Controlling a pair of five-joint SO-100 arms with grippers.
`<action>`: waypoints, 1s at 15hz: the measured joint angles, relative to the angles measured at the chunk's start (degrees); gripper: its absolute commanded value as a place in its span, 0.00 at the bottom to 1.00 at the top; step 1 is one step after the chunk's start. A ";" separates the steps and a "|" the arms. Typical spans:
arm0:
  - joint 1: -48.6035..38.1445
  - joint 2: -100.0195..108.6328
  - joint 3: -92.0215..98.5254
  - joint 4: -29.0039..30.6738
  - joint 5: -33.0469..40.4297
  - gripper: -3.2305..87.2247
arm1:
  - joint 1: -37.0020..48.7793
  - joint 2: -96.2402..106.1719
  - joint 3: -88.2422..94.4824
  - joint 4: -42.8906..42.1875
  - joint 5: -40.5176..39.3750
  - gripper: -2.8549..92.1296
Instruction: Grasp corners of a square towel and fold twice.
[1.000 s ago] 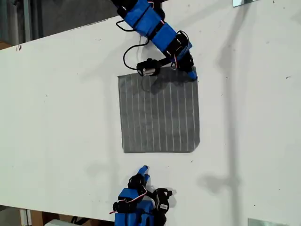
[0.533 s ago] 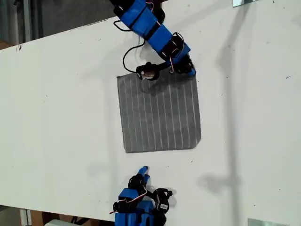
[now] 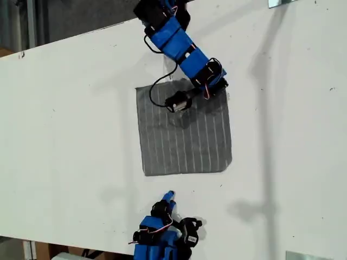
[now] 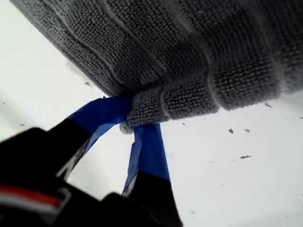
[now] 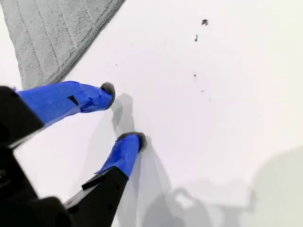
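The grey striped towel (image 3: 184,132) was spread on the white surface (image 3: 70,119). One corner (image 4: 142,113) was clamped by my first end effector (image 4: 129,118). Beside the towel's opposite edge, my second end effector (image 5: 124,116) was held apart, empty.

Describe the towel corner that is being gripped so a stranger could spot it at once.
On the white table lies a square grey striped soft towel. Its gripped corner is the top one at the exterior view's right, under the blue arm reaching from above. Only this corner is bunched and pinched in my first claw; the others lie flat.
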 measured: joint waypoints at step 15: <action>27.07 -59.15 -62.31 12.92 -13.10 0.27 | 2.46 -7.65 -14.68 4.75 -7.12 0.03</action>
